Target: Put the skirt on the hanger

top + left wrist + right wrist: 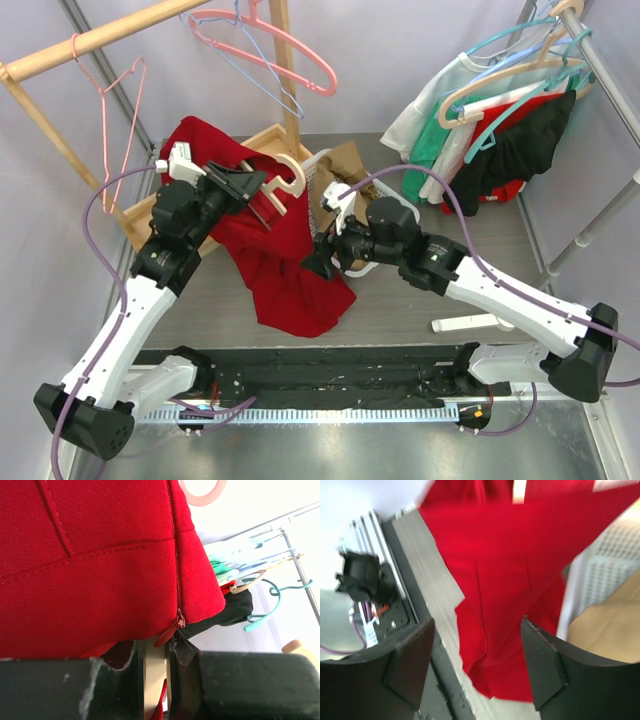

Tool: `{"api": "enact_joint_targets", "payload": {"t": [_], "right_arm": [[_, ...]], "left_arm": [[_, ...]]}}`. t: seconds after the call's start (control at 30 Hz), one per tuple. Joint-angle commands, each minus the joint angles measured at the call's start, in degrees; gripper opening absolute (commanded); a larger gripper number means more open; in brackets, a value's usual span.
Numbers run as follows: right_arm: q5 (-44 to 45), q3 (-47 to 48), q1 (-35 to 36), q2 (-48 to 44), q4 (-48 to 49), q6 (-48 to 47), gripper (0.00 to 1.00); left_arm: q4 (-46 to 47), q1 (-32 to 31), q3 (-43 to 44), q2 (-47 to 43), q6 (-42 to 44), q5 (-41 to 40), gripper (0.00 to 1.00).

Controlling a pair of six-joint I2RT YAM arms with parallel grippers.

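The left gripper (250,188) is pinching a cream hook-topped hanger (288,183) draped with a red knit skirt (285,280); the right gripper (477,670) is hovering spread beside it, a white slatted basket (610,575) crowding behind.

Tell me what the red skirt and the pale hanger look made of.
Skirt: red cloth with a matte finish, probably a dense knit or woven fabric. A fine ribbed texture, stitched seams and a zipper show. Hanger: cream, smooth and slightly glossy. It looks like painted wood or plastic, and I cannot tell which.
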Motion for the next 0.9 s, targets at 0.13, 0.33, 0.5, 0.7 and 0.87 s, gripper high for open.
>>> {"api": "enact_joint_targets", "payload": {"t": [0.13, 0.33, 0.5, 0.7, 0.87], "right_arm": [[1.0, 0.7, 0.3, 4.3, 9.8, 4.1, 0.62], [0.3, 3.5, 0.3, 8.5, 9.1, 3.7, 0.41], [0.2, 3.8, 0.3, 8.7, 9.8, 4.6, 0.01], [2.5, 4.3, 0.2, 6.4, 9.8, 5.7, 0.01], [3.0, 7.0, 0.3, 7.0, 9.0, 6.7, 0.01]], "left_arm": [[5.8, -0.2, 2.7, -4.2, 0.5, -0.8, 0.00], [5.8, -0.2, 1.8, -5.6, -0.7, -1.1, 0.00], [5.8, -0.2, 1.6, -6.0, -0.6, -0.9, 0.00], [4.3, -0.2, 1.2, -5.8, 0.1, 0.0, 0.00], [3.4, -0.2, -0.4, -6.4, 1.5, 1.7, 0.45]]}}
